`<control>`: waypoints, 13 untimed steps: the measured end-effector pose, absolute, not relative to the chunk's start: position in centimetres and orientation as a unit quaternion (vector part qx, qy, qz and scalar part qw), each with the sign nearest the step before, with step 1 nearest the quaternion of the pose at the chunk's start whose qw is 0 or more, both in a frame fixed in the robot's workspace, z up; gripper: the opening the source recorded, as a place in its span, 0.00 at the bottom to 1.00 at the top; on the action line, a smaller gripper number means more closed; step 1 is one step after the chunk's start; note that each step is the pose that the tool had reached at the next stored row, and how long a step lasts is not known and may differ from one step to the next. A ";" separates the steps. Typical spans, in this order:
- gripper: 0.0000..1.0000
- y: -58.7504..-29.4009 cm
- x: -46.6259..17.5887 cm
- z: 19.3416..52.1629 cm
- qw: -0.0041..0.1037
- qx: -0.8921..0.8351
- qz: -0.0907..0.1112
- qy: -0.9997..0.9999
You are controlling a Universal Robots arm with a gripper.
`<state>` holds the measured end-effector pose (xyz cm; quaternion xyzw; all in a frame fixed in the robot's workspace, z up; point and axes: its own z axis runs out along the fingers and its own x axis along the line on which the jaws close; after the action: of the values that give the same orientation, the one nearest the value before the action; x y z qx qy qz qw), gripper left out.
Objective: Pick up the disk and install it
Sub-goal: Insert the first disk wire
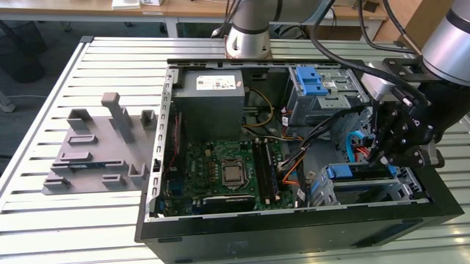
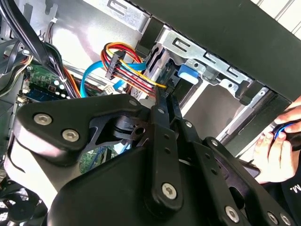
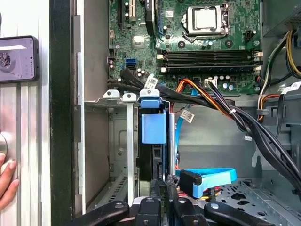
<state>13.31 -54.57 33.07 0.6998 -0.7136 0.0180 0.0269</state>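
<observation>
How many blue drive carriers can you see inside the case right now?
2. One sits on the upper drive cage, near the arm's base. The other, the disk, stands in the lower bay under the tool. More may be hidden behind the arm.

This is a robotics lab or workshop: an open computer case [image 1: 294,165] lies on a slatted metal bench [image 1: 110,60], a grey fixture block [image 1: 99,148] sits beside it, the robot arm's base [image 1: 250,33] is mounted behind, and wooden desks [image 1: 206,8] stand beyond.
</observation>
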 end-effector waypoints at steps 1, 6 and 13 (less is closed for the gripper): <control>0.17 -54.6 13.3 33.0 0.027 0.700 0.018 -0.714; 0.17 -54.6 13.3 32.9 0.027 0.700 0.018 -0.714; 0.24 -54.6 13.3 33.1 0.026 0.700 0.018 -0.714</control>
<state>13.31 -54.57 33.05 0.6999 -0.7136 0.0176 0.0265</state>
